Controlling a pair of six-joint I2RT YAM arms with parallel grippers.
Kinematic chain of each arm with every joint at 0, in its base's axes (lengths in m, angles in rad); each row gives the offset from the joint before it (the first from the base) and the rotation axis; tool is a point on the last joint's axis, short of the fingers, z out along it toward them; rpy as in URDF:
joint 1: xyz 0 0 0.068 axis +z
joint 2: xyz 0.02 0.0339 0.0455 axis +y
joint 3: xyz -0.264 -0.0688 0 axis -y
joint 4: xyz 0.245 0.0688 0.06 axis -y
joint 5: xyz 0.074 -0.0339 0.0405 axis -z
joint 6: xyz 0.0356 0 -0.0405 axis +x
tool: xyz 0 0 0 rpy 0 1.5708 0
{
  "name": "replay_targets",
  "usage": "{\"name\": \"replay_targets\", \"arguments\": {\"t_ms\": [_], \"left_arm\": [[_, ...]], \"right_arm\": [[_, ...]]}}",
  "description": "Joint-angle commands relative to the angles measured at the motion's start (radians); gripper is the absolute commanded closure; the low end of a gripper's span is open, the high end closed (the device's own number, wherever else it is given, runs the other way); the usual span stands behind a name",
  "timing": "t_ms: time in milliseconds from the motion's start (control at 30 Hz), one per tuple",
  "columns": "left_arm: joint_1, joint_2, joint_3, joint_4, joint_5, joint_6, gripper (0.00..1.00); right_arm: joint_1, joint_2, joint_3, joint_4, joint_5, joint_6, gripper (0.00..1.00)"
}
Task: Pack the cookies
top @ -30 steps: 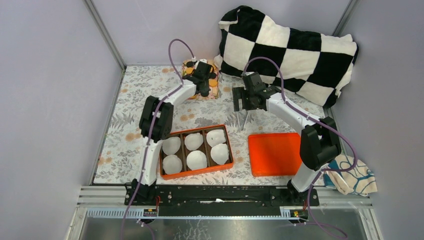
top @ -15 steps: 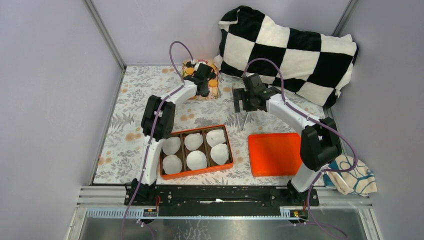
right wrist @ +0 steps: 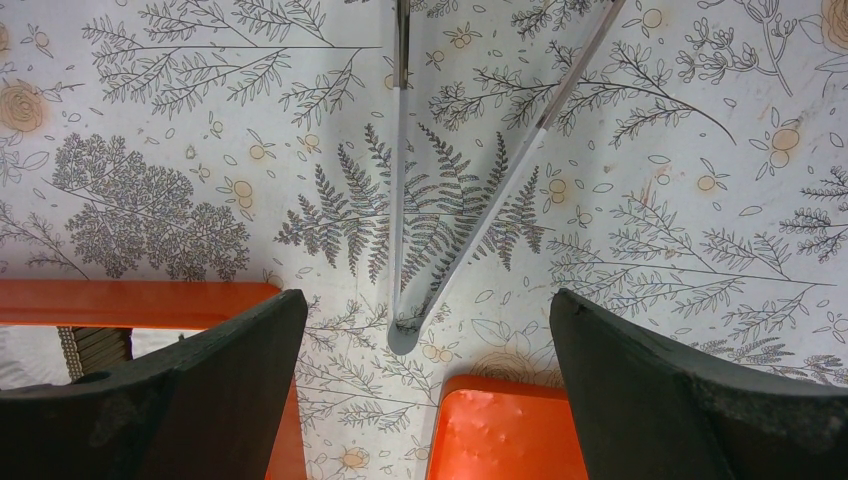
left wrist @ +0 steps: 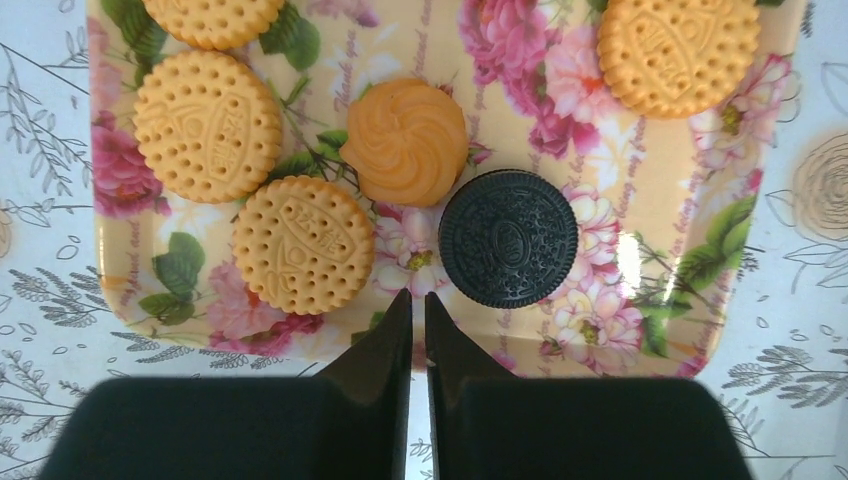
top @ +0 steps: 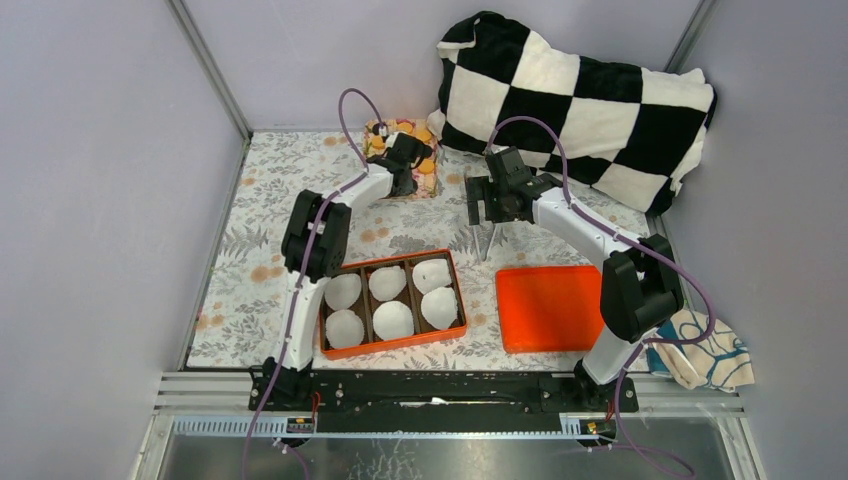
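Observation:
The cookies lie on a floral tray [left wrist: 640, 280] at the far side of the table: several orange-yellow round ones [left wrist: 208, 125], a swirled one [left wrist: 405, 142] and some black ones [left wrist: 508, 238]. My left gripper [left wrist: 418, 300] hangs over the tray's near edge, its tips between an orange cookie [left wrist: 303, 245] and a black one. Its jaws are shut to a thin slit with nothing between them. In the top view it sits over the tray [top: 378, 130]. My right gripper [right wrist: 428, 300] stands wide open above metal tongs [right wrist: 440, 200] lying on the tablecloth.
An orange box [top: 390, 262] with white paper cups [top: 392, 320] in its compartments sits near the left arm's base. An orange lid [top: 550, 308] lies to its right. A checkered pillow [top: 575, 95] fills the far right, and a cloth [top: 705, 350] lies at the right edge.
The left gripper's jaws have closed over the tray and the wrist has shifted slightly downward. The right arm has not moved.

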Motion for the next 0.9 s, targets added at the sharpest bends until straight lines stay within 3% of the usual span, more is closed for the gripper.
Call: {"name": "replay_targets", "arguments": {"t_ms": [0,267,500,867], "left_arm": [[0.009,0.034,0.008,-0.003,-0.009,-0.005,0.89],[-0.004,-0.04,-0.142,0.009,0.064,-0.062,0.94],[-0.132,-0.167,-0.354,0.062,0.109,-0.115,0.94],[-0.235,-0.207,-0.483,0.094,0.129,-0.138,0.97]], "right_arm": [[0.002,-0.038,-0.004,0.02,-0.014,0.011,0.0],[0.002,-0.044,-0.006,0.013,0.038,0.022,0.0],[0.002,-0.021,-0.02,0.008,0.052,0.043,0.0],[0.003,-0.003,-0.1,0.011,0.059,0.066,0.0]]}}
